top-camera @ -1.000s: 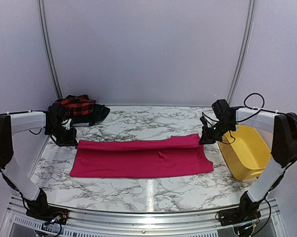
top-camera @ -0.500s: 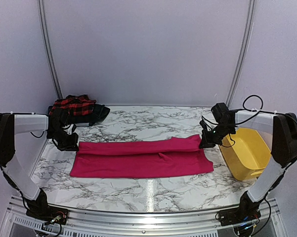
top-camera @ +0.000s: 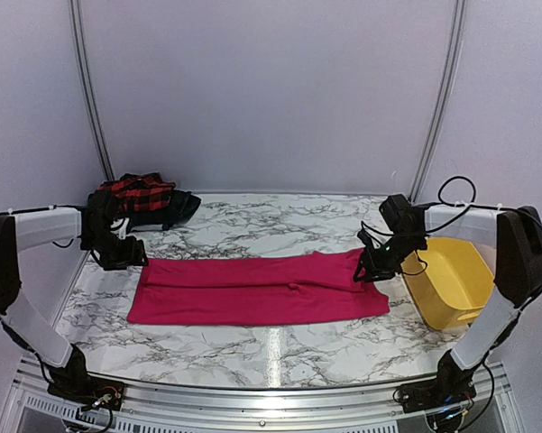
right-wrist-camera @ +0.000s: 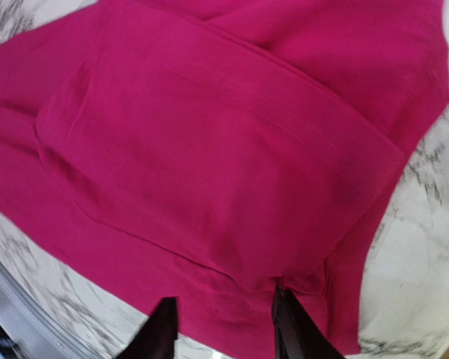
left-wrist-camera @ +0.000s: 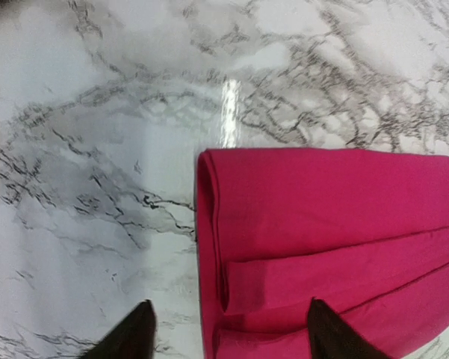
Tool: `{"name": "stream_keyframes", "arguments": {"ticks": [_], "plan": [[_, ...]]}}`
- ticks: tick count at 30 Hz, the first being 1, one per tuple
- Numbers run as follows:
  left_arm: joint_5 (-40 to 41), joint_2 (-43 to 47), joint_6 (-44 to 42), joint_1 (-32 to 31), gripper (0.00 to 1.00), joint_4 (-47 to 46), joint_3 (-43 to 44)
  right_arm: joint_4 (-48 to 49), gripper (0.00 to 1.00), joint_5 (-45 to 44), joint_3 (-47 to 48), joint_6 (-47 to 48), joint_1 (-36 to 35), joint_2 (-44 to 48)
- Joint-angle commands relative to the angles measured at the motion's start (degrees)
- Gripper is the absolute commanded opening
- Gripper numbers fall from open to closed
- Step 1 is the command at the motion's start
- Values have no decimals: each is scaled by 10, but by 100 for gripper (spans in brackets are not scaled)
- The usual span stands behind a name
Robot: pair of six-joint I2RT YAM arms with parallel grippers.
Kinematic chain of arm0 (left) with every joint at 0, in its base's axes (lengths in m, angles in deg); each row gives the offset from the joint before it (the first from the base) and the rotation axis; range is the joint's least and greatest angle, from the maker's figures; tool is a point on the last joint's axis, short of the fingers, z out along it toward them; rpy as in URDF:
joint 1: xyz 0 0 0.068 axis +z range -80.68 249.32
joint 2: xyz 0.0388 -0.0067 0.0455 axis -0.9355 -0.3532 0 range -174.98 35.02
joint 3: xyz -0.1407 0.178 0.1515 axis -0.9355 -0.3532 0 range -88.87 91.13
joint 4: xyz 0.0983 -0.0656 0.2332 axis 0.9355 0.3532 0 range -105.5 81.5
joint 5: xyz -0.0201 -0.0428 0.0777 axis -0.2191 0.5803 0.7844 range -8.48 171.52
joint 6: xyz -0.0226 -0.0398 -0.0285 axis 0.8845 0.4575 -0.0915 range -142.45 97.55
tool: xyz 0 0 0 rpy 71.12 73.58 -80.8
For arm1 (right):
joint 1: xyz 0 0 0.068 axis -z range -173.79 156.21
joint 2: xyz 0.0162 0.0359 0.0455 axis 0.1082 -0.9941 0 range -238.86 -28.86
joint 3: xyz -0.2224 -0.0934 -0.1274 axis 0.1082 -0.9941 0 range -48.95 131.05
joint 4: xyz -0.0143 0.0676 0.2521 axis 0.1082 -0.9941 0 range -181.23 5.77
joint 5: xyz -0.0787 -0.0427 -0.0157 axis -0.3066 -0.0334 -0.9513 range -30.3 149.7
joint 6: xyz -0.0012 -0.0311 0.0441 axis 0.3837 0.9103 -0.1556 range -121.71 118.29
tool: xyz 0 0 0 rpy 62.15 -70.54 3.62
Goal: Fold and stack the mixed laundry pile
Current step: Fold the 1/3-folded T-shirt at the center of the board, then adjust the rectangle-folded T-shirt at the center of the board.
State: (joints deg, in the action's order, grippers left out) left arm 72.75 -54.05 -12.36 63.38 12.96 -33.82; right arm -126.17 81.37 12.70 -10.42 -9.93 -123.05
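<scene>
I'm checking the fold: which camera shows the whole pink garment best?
The top external view: the pink garment lies flat on the table, its outline almost fully visible. The left wrist view shows only its layered left end; the right wrist view only a creased patch near its right end.

I see the folded garment (top-camera: 257, 290) lying flat across the middle of the worktop (top-camera: 252, 221), its length running left to right. Behind its left end, in the far left corner, the bundled garments (top-camera: 144, 198) sit in a heap, apart from it. The tub (top-camera: 473, 262) stands at the right, just beside the folded garment's right end. My left tool (top-camera: 133, 262) is at that garment's left end, my right tool (top-camera: 368, 273) over its right end
</scene>
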Motion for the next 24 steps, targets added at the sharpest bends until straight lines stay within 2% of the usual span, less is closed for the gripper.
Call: {"name": "stream_keyframes", "arguments": {"ticks": [1,3,8,17,24], "plan": [[-8,92,-5,1,91,-52,22,-34,48,-1,39,13,23,39],[-34,120,1,-3,98,-86,25,-31,50,1,61,21,41,44],[-42,114,-12,-77,99,-147,69,-26,48,-7,134,36,61,-17],[-55,-139,-71,-274,99,-150,284,-15,41,35,212,24,95,-138],[-97,-350,-52,-367,91,-140,500,6,39,61,201,4,109,-157]]}}
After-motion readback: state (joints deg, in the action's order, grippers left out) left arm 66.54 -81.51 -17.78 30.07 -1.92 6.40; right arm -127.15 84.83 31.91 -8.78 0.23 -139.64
